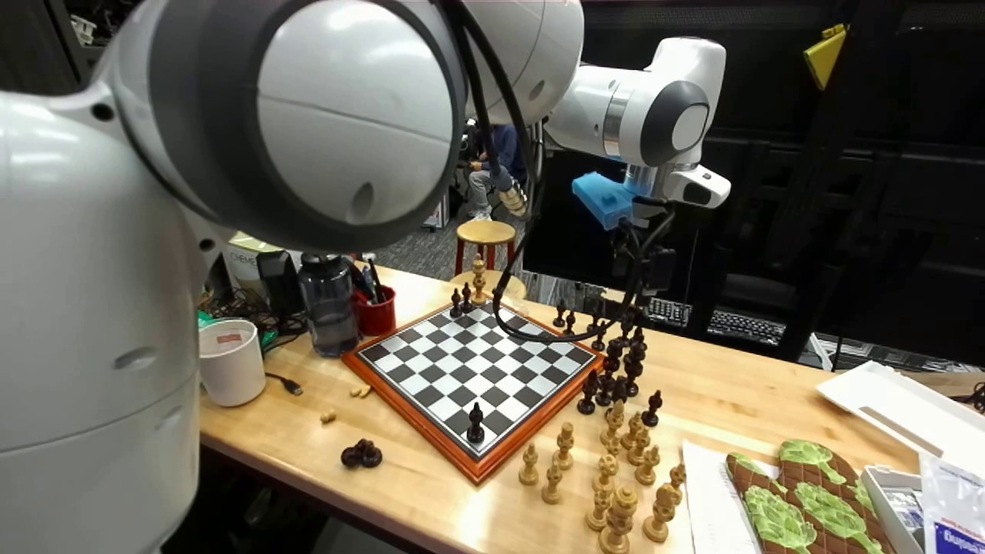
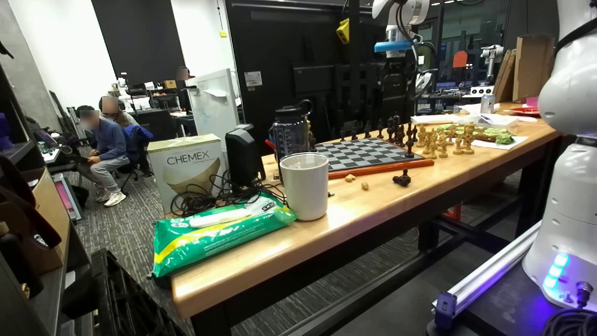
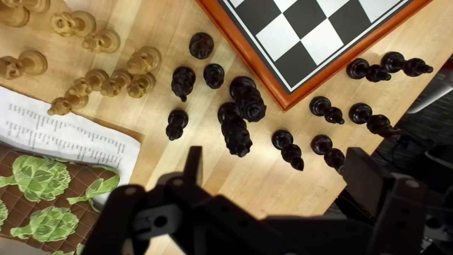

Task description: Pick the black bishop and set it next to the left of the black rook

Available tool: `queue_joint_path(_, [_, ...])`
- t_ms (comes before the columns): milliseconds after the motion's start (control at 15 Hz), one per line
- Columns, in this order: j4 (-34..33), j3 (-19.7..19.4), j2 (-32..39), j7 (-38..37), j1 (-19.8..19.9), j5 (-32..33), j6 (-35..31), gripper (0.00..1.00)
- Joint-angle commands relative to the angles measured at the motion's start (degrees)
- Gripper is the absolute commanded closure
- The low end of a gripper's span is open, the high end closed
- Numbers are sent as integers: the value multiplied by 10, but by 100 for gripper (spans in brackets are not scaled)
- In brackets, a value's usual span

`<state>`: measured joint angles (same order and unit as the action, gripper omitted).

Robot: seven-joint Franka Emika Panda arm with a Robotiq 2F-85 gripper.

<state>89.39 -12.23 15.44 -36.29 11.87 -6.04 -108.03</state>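
Note:
My gripper [image 3: 274,157] is open, with nothing between its fingers, above the black pieces. In an exterior view it is a dark shape [image 1: 650,277] high over the table. Several black chess pieces stand beside the board [image 3: 279,94]. One with a pointed tip [image 3: 292,154], seen below and between the fingertips, looks like a bishop. A similar dark piece [image 3: 329,152] is partly covered by the right finger. A squat round-topped piece [image 3: 201,45] may be a rook; I cannot tell for sure. A single black piece [image 1: 475,425] stands on the board's near corner square.
Light wooden pieces [image 1: 604,473] stand close by the black ones. Two black pieces [image 1: 460,300] and a tall light piece [image 1: 479,278] are at the far corner. Dark pieces [image 1: 362,454] lie on the near edge. A bottle [image 1: 327,308], mug [image 1: 231,365] and oven mitt [image 1: 808,500] surround.

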Motion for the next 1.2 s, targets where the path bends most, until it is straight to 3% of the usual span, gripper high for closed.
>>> queue_joint_path(0, [25, -1, -15, 7, -5, -4, -15, 0])
queue_joint_path(1133, [141, 9, -75, -7, -43, 7, -100, 0])
